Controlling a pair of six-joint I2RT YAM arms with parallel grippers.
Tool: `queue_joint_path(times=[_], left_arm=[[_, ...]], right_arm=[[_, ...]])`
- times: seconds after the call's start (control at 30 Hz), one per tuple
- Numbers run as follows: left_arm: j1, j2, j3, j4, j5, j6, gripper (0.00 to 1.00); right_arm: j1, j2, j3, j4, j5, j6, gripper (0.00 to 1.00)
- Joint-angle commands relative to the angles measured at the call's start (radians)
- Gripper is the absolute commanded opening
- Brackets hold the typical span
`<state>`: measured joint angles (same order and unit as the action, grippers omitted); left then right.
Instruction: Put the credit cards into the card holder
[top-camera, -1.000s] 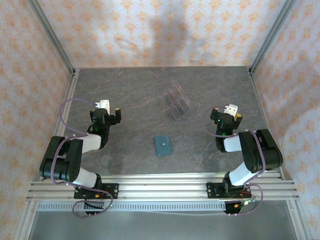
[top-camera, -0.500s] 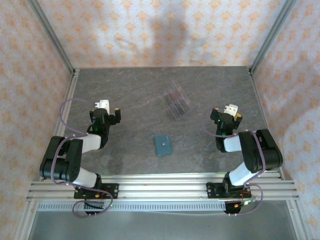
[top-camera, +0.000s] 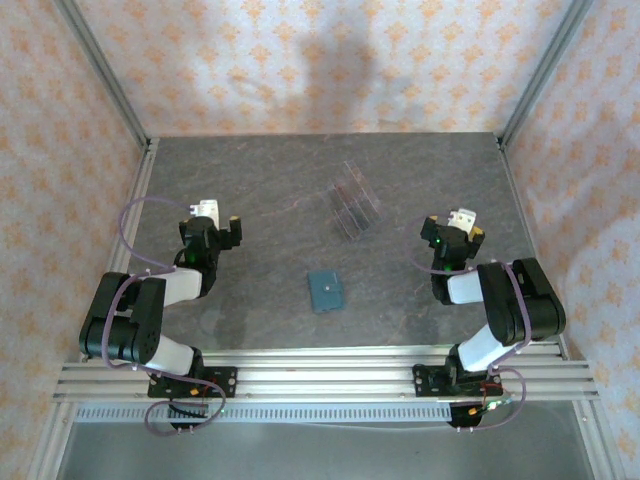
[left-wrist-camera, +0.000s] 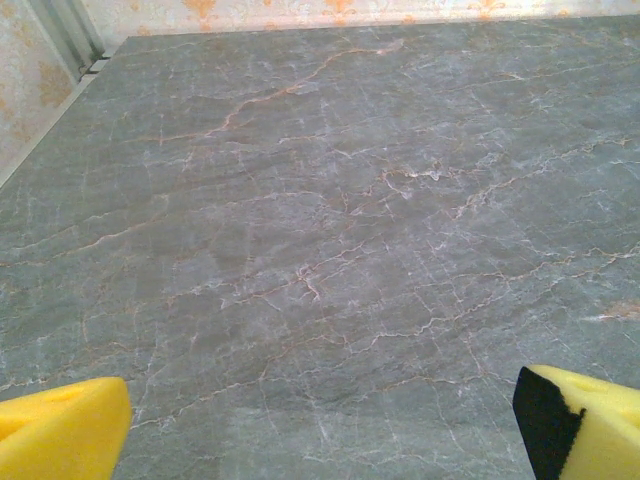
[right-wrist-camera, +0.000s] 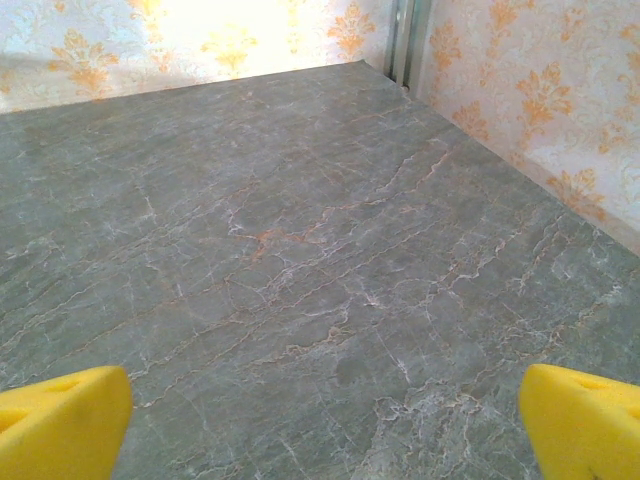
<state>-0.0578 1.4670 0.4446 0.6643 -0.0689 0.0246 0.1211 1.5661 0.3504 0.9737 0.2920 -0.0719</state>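
The see-through, slotted card holder stands at the back middle of the grey marble table (top-camera: 270, 180). The small teal credit cards lie flat in front of it, near the table's centre. My left gripper (top-camera: 213, 223) stands open at the left, well apart from both. My right gripper (top-camera: 455, 227) stands open at the right. In the left wrist view the left gripper (left-wrist-camera: 320, 430) has bare marble between its yellow fingertips (left-wrist-camera: 60, 425). The right gripper (right-wrist-camera: 320, 425) likewise has only marble between its yellow pads (right-wrist-camera: 585, 420).
Patterned walls with aluminium posts (top-camera: 105, 75) enclose the table on three sides. An aluminium rail frame (top-camera: 330, 375) carries the arm bases along the near edge. The wall and a corner post (right-wrist-camera: 405, 40) rise close beyond the right gripper.
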Motion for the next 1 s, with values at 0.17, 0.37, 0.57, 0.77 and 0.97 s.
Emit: queue_joint_path(times=[0.17,0.37,0.57,0.77,0.97], left_arm=[[0.026,-0.033,0.098,-0.179,0.074,0.012,1.00],[0.015,-0.042,0.423,-0.643,0.176,-0.098,1.00],[0.017,-0.010,0.706,-1.103,0.151,-0.406,1.00],[0.031,-0.011,0.702,-1.112,0.377,-0.521,1.00],[-0.029,-0.124,0.666,-1.142,0.396,-0.501,1.00]], right_arm=[[0.012,-0.032,-0.073,0.123,0.019,-0.018,0.99],[0.072,-0.173,-0.030,-0.019,0.167,-0.060,0.99],[0.075,-0.564,0.112,-0.474,0.112,0.184,0.99],[-0.024,-0.761,0.043,-0.604,-0.103,0.652,0.99],[-0.040,-0.769,0.222,-0.991,-0.213,0.605,0.99]])
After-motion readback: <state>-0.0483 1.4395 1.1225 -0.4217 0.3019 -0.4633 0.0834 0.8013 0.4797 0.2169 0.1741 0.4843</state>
